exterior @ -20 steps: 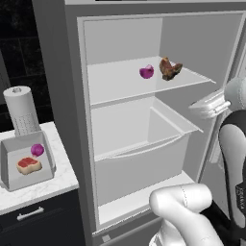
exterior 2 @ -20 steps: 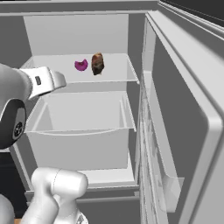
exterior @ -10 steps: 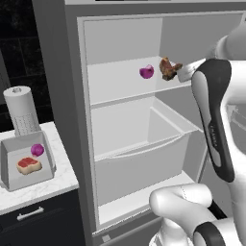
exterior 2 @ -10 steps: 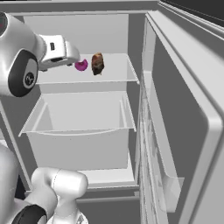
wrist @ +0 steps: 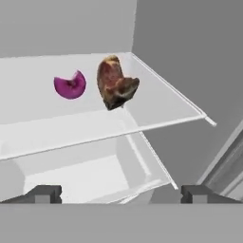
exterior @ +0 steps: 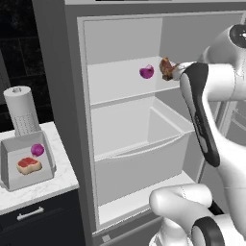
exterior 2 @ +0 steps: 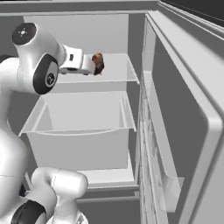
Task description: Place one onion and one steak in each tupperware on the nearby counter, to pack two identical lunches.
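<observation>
Right base view: the arm's white wrist covers the onion's spot on the fridge shelf (exterior 2: 114,75) and the left part of the steak (exterior 2: 98,64); whether the wrist touches the steak can't be told. Left base view: the arm (exterior: 199,108) hides the steak's (exterior: 166,67) right side and the gripper's fingers, so their spacing is unreadable there. Hand view: only the tips of the fingers (wrist: 43,193) show above the bottom band; gripper (wrist: 121,194) spread wide, nothing between the tips. Tupperware (exterior: 10,153) on the counter (exterior: 33,192): one tray visible; its left edge and the counter's run near the frame edge. Second steak (exterior: 29,165) and onion (exterior: 37,150) inside it are small, with detail blurred. Fridge door (exterior 2: 192,113) is cut off at right.
</observation>
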Motion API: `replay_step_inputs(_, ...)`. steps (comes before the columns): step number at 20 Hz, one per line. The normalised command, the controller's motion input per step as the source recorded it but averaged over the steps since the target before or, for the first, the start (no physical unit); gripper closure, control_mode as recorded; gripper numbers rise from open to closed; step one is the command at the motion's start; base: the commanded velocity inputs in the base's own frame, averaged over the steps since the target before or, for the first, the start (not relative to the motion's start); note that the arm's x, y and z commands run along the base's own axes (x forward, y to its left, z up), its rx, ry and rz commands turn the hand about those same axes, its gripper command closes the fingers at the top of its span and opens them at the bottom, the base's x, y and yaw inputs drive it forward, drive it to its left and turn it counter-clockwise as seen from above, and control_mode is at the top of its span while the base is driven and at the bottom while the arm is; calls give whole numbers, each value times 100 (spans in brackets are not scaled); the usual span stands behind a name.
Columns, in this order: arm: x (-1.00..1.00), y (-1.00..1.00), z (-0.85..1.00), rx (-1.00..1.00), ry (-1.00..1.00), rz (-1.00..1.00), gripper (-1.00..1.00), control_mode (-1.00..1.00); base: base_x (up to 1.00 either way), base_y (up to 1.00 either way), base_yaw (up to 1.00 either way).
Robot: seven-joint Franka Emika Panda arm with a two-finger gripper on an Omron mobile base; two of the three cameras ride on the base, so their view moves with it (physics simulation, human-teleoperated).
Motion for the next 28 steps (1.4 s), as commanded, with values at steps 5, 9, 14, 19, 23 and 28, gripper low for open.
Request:
replay_step_inputs(5,95,0,-2,25,0,-2,-100,-100,0,0,0)
replay_step_inputs(9,88,0,-3,11,0,0,-100,-100,0,0,0)
replay_step_inputs(14,64,1,-30,-6,0,1,-100,-100,0,0,0)
replay_step_inputs(19,51,1,-39,0,1,4,-100,-100,0,0,0)
replay_step_inputs(23,33,-1,-5,-4,10,2,-100,-100,0,0,0)
replay_step_inputs(28,43,-3,25,-7,22,1,-100,-100,0,0,0)
